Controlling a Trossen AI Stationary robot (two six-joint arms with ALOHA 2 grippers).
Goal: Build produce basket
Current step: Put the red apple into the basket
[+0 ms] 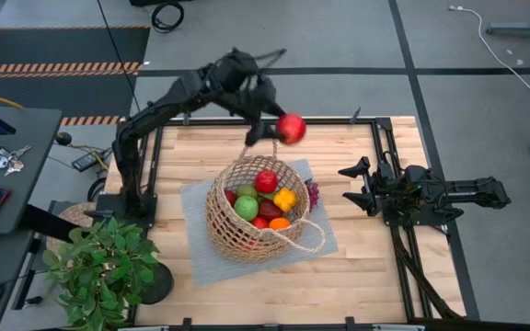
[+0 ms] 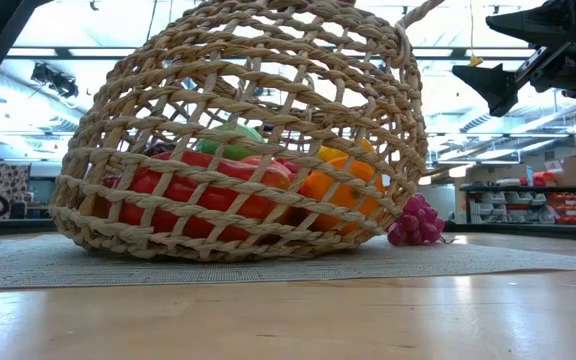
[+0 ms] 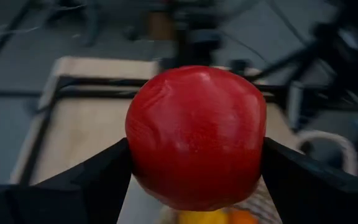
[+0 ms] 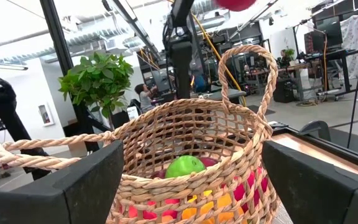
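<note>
The tan wicker basket stands on a grey mat at the table's middle, holding several fruits: red and green apples, an orange, a yellow piece. It fills the low view and shows in the right wrist view. My left gripper is high above the basket's far rim, shut on a red apple. My right gripper waits open at the table's right side, pointing at the basket. A purple grape bunch lies on the mat beside the basket's right side. My left gripper pinches the red apple between its two fingers, one on each side of the fruit's widest part. The apple is lifted clear, high above the basket's far rim. Its lower edge shows at the top of the right wrist view.
A leafy potted plant stands at the table's near left corner. The grey mat lies under the basket. The basket's looped handles rise at its far rim and near-right side. Bare wood lies along the near edge.
</note>
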